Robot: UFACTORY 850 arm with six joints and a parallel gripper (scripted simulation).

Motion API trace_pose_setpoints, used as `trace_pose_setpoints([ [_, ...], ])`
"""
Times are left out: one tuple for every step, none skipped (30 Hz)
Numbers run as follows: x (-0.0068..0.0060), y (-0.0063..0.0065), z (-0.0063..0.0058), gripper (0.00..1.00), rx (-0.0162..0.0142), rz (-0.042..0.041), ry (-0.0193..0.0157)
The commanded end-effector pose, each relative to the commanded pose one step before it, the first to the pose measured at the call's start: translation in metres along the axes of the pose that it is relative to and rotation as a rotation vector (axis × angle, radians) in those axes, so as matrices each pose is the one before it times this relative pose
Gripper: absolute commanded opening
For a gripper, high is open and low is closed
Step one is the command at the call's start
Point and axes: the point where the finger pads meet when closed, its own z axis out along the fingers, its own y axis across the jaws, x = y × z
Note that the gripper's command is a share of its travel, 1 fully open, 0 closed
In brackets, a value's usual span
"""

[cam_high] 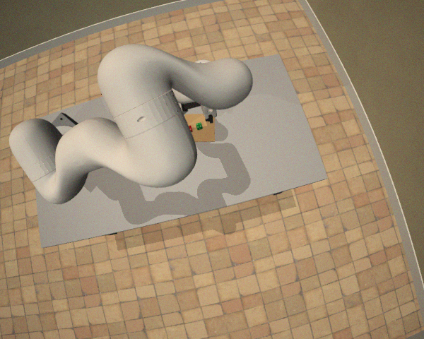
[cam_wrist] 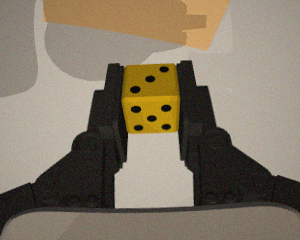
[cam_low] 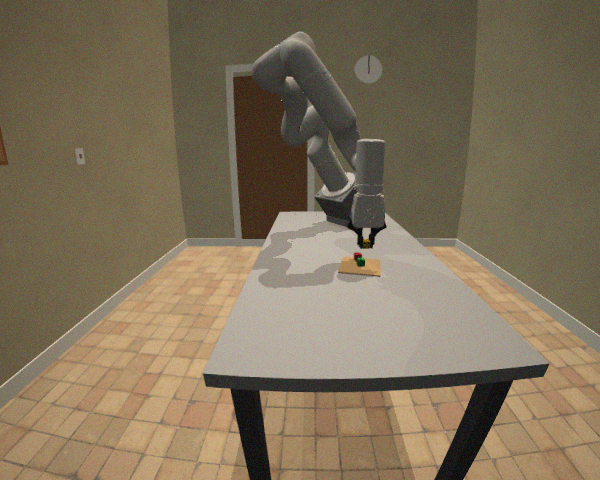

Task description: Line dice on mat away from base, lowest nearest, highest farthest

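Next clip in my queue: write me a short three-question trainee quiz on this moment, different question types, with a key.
1. True or false: the tool is shut on the yellow die.
2. Multiple choice: which dice lie on the tan mat? A) the red die and the green die; B) red only; C) all three.
3. Fill in: in the exterior view, the yellow die hangs ____ the table, not resting on it.

Key
1. True. The black fingers press its two sides.
2. A. Both sit on the mat side by side; the yellow one is not yet there.
3. Above. It is carried in the air, near the mat's far edge.
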Motion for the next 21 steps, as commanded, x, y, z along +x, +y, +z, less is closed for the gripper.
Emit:
trace_pose_setpoints([
  [-0.00134,0.00018,0.01026,0.21,-0.00039,0.00077,-0.00243],
  [-0.00004,-0.00001,0.00441,0.21,0.0,0.0,0.0],
  [-0.00004,-0.00001,0.00461,0.21,0.0,0.0,0.0],
  [-0.00004,-0.00001,0.00476,0.21,0.0,0.0,0.0],
  [-0.00004,-0.00001,0.00486,0.21,0.0,0.0,0.0],
  [-0.00004,-0.00001,0.0049,0.21,0.0,0.0,0.0],
  [-0.00004,-0.00001,0.00489,0.21,0.0,0.0,0.0],
  [-0.00004,-0.00001,0.00482,0.21,0.0,0.0,0.0],
  [-0.00004,-0.00001,0.00469,0.21,0.0,0.0,0.0],
  [-0.00004,-0.00001,0.0045,0.21,0.0,0.0,0.0],
  [-0.00004,-0.00001,0.00425,0.21,0.0,0.0,0.0],
  [-0.00003,-0.00001,0.00395,0.21,0.0,0.0,0.0],
  [-0.00003,-0.00001,0.0036,0.21,0.0,0.0,0.0],
  [-0.00003,-0.00001,0.00322,0.21,0.0,0.0,0.0],
  [0.0,0.0,0.0,0.21,0.0,0.0,0.0],
  [0.0,0.0,0.0,0.21,0.0,0.0,0.0],
  [-0.00003,0.0,0.0028,0.21,0.0,0.0,0.0],
  [-0.00002,0.0,0.00235,0.21,0.0,0.0,0.0],
  [-0.00002,0.0,0.00191,0.21,0.0,0.0,0.0],
  [-0.00002,0.0,0.00147,0.21,0.0,0.0,0.0],
  [-0.00001,0.0,0.00105,0.21,0.0,0.0,0.0],
])
